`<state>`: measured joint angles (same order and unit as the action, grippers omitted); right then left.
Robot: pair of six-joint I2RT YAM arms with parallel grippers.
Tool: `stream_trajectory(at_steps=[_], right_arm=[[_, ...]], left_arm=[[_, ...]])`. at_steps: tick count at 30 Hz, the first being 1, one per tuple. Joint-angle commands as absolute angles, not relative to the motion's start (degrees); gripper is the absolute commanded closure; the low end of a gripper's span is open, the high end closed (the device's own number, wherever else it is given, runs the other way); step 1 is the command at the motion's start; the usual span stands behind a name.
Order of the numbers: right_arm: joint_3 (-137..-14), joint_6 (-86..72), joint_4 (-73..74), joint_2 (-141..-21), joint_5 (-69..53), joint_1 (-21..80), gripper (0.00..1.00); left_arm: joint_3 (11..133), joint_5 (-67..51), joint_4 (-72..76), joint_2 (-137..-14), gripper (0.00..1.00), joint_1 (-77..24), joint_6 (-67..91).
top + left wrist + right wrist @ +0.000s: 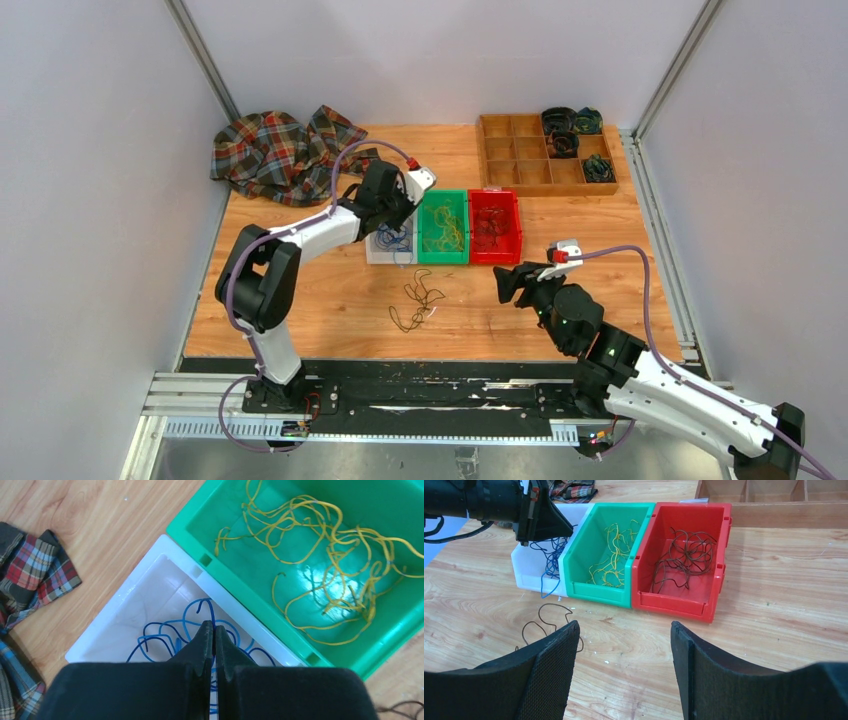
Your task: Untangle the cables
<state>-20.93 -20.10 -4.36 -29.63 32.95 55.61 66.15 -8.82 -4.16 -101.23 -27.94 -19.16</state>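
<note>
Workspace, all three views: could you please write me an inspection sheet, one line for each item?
Surface: wooden table; a few pale specks in front of the bins.
Job's things: blue cables in white bin, strands hanging over its front; yellow cables in green bin; dark cables in red bin; one loose dark cable on the table.
Clutter: plaid cloth far left; wooden compartment tray far right, with dark coiled bundles.
Grippers: left gripper, fingers shut over the white bin; a pinched strand cannot be told. Right gripper, fingers open, empty.
Cables: purple arm cables along both arms.
Surroundings: pale walls; metal rail at the near edge.
</note>
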Motion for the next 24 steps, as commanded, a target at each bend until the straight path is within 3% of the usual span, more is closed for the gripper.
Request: stream_trajectory(at_steps=[1,4,9,14,18,24], right_arm=[[-20.52,-19.78,-3.90,-29.46,32.24,54.33,0.33],[-20.65,-19.71,-3.91,-29.54,31.68,54.10,0.33],[-20.97,-19.18,-3.41,-29.18,31.10,53.98,0.33],[-21.80,-18.48,-2.82,-29.42,30.05,53.88,0.33],[-22.61,-18.51,-1.62,-29.16,30.05,53.79,0.33],[-23.92,-17.82,-1.40,-30.39,29.67,53.79,0.32]], left_arm=[[65.81,-3.74,3.20,-102.56,0.99,-28.04,-17.46],[65.78,-2.84,3.13,-102.48,0.97,-28.05,-15.94],[69.56,-5.52,-2.72,-100.51,0.59,-28.04,-13.91],[72.62,-8.31,-7.64,-98.97,0.41,-28.04,-12.84],[74.44,-9.21,-12.10,-97.68,0.32,-28.05,-14.10],[74.21,-17.16,-21.45,-91.39,0.29,-27.57,-23.02]])
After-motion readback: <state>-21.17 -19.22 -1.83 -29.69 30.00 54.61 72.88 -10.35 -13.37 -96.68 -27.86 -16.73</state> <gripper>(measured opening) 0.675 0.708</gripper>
